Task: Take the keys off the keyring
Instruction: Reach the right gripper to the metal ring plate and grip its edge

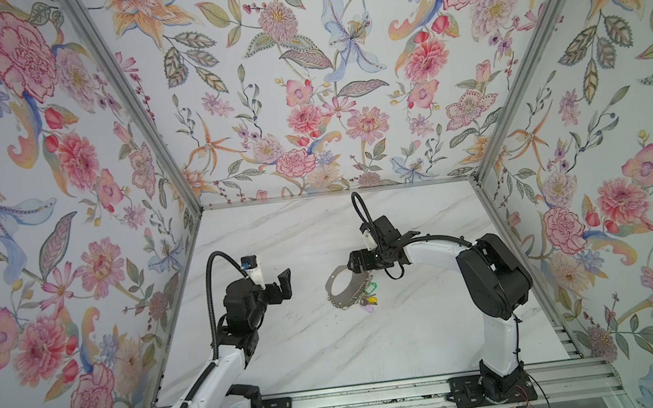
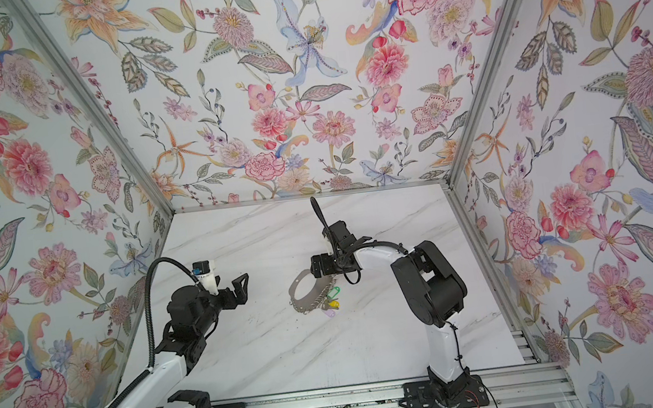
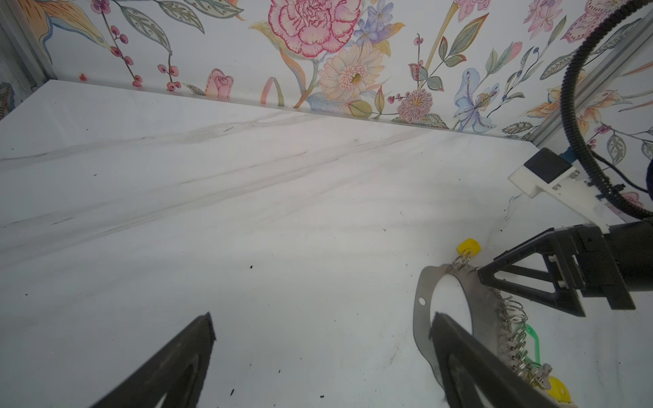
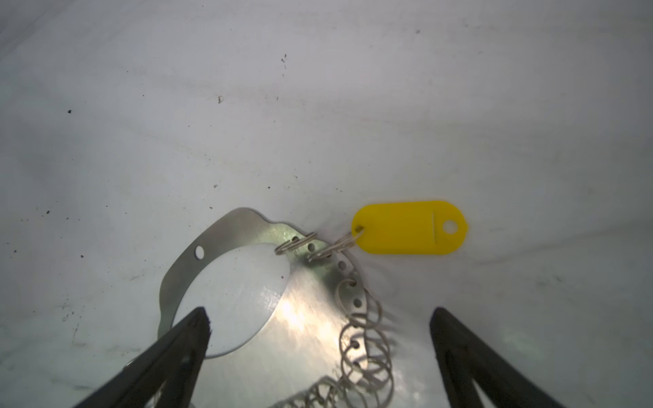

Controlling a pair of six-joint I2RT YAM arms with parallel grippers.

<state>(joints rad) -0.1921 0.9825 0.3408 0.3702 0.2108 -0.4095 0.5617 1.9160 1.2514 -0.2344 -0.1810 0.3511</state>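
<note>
The keyring (image 4: 243,223) lay flat on the table (image 1: 292,355) under the right gripper (image 4: 319,318) — jaws spread wide, empty. The keys (image 1: 370,299) clustered at its edge nearer the right arm; the left gripper (image 3: 322,318), also spread, stood well apart.

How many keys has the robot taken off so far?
None that I can see. The yellow tag is ringed to the keyring, and the tagged keys bunch at its edge. In hand: nothing; both arms' jaws are open, the right pair over the keyring. Left: every key.
</note>
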